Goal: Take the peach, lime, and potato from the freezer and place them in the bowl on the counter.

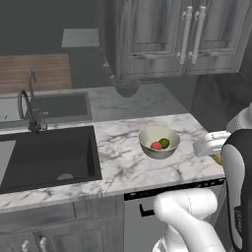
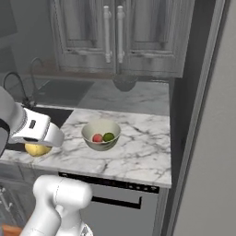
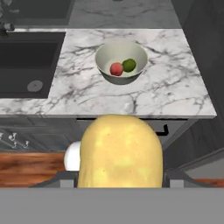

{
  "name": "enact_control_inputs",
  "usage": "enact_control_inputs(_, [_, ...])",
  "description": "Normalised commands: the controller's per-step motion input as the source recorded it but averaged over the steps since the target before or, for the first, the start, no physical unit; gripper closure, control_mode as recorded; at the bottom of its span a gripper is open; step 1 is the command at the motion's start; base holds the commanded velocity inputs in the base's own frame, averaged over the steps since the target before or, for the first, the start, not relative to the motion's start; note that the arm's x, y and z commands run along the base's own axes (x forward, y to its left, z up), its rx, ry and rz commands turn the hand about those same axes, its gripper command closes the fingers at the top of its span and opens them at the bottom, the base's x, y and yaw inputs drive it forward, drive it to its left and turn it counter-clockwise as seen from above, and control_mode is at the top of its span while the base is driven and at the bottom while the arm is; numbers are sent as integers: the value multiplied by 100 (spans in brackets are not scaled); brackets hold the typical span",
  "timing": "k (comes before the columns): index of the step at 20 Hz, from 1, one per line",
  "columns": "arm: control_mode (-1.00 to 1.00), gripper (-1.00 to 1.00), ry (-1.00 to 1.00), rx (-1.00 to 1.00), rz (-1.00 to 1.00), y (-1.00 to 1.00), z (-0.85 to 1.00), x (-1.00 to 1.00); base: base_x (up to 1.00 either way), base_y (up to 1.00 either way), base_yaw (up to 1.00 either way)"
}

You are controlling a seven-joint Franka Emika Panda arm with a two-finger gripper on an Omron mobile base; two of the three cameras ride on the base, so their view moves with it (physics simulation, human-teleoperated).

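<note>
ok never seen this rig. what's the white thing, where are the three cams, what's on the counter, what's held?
The white thing is a robot arm on a driving base. Two cameras sit behind it, left and right; the third rides on the hand. On the marble counter stands a cream bowl holding a peach and a lime; a black sink lies beside it. The gripper is shut on a yellow potato, short of the bowl.
</note>
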Motion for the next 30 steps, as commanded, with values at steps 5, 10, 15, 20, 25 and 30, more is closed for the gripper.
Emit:
enact_control_inputs(5, [100,100,0,0,0,0,0,0,45,0,0])
enact_control_inputs(10, [100,100,0,0,0,0,0,0,37,0,0])
enact_control_inputs(15, [100,100,0,0,0,0,0,0,40,0,0])
enact_control_inputs(20, [100,100,0,0,0,0,0,0,35,0,0])
enact_control_inputs(25, [-100,100,0,0,0,0,0,21,24,0,0])
enact_control_inputs(30, [-100,100,0,0,0,0,-11,48,0,0,0])
